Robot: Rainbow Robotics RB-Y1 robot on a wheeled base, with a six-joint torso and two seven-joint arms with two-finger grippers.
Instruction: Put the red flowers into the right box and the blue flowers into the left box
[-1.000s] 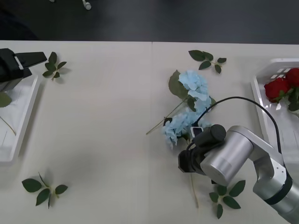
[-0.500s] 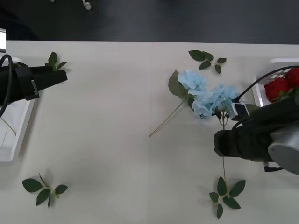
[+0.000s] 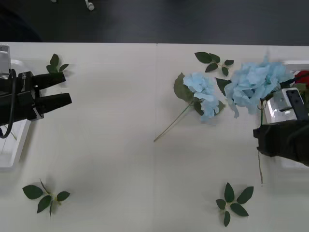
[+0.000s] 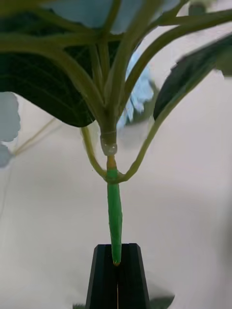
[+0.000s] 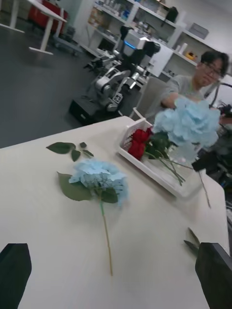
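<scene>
Blue flower (image 3: 253, 84) held by its stem in the closed right tool (image 4: 116, 277) hangs beside the right box (image 3: 289, 65); left box (image 3: 12, 154) lies far across the desk (image 3: 120, 145), by the open left tool (image 3: 60, 89).

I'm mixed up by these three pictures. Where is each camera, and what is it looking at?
Front view: sits above the arms, looks down at the table; the open left gripper is near the left box, and the right gripper lifts a blue flower.
Right wrist view: looks along its shut black fingers at that flower's stem.
Left wrist view: looks across the table past its open fingers to the right box.
Shared: the front and left wrist views both show the lying blue flower.
</scene>
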